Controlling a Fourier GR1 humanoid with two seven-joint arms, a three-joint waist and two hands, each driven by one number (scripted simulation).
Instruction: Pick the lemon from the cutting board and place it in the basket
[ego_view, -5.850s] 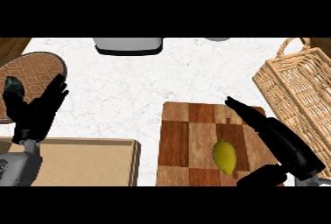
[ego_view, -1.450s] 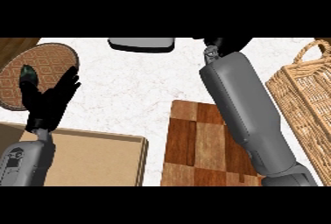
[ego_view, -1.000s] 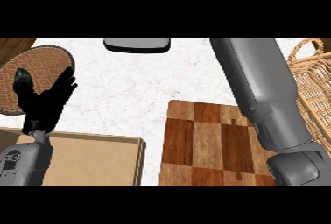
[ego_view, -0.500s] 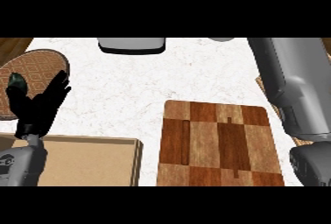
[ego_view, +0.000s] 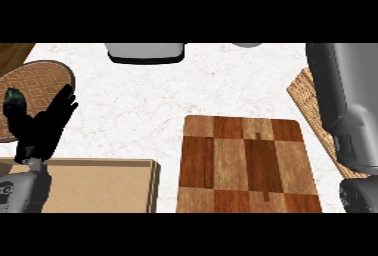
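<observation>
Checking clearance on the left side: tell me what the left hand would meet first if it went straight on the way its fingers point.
The black left hand points up-view; the brown patterned round plate beside its fingertips likely comes first, though depth is unclear.

A white marbled counter (ego_view: 148, 100) fills most of the frame. At the upper left lies a round brown patterned plate (ego_view: 33, 85). A grey appliance with a dark base (ego_view: 145, 52) sits at the top edge. A tan box (ego_view: 96, 185) occupies the lower left.
</observation>
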